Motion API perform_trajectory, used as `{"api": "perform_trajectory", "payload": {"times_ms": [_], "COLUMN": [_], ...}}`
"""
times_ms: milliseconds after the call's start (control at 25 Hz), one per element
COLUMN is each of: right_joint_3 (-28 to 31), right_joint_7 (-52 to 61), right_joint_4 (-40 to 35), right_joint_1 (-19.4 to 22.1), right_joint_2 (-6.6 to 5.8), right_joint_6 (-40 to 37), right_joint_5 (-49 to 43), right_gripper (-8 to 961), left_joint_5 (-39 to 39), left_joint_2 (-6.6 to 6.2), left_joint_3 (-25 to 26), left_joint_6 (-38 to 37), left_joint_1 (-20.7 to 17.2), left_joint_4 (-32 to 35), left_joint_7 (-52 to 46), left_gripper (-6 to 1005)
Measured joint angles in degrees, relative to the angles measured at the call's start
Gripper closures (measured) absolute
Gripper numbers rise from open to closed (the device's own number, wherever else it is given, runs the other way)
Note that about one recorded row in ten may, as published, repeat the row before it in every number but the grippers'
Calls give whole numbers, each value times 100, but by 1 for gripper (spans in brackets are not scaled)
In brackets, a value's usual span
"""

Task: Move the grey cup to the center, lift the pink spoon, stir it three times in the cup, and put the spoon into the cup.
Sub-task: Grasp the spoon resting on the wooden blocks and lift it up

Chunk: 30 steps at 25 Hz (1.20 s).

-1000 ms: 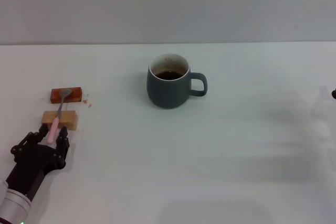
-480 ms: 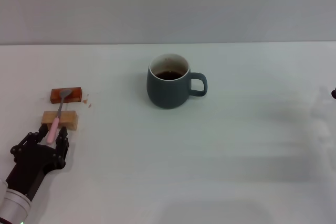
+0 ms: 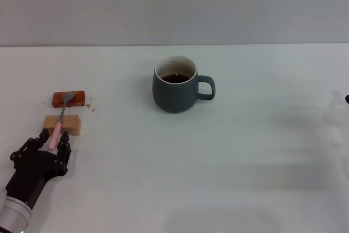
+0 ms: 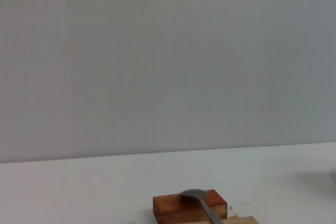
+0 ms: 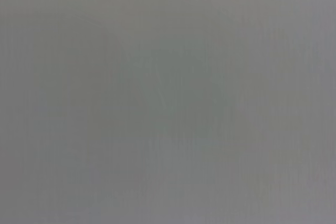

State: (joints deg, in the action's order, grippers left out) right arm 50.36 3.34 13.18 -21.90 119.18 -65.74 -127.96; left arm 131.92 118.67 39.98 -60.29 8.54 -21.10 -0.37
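The grey cup stands upright near the table's middle, dark liquid inside, its handle pointing right. Far left, the pink spoon lies across two wooden blocks, its metal bowl on the reddish-brown one. My left gripper sits low at the front left, open, with a finger on either side of the pink handle's end. It is not closed on the handle. Of my right arm only a dark tip shows at the right edge.
The reddish-brown block and the tan block lie close together at the far left, with small crumbs beside them. A plain wall rises behind the white table.
My left gripper has stayed in place. Spoon and cup have not moved.
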Motion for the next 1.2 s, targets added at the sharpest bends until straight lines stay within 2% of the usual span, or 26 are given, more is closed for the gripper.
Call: {"api": "perform_trajectory", "payload": {"times_ms": [360, 600, 840, 1200], "right_joint_3": [-1, -9, -41, -44], "right_joint_7": [0, 0, 0, 0], "right_joint_4": [-5, -19, -26, -27], "right_joint_1": [-1, 2, 2, 2], "right_joint_2": [0, 0, 0, 0], "right_joint_6": [-15, -31, -36, -2], "right_joint_5": [0, -4, -9, -10], "right_gripper": [954, 954, 953, 953], "left_joint_5": [1, -5, 35, 46], "left_joint_2": [9, 3, -7, -16], "left_joint_3": [33, 81, 55, -31], "left_joint_6": [76, 81, 34, 2], "left_joint_1": [4, 12, 6, -7], "left_joint_4": [-20, -24, -26, -305], "left_joint_7": [-7, -19, 32, 638], "left_gripper": [581, 747, 838, 839]}}
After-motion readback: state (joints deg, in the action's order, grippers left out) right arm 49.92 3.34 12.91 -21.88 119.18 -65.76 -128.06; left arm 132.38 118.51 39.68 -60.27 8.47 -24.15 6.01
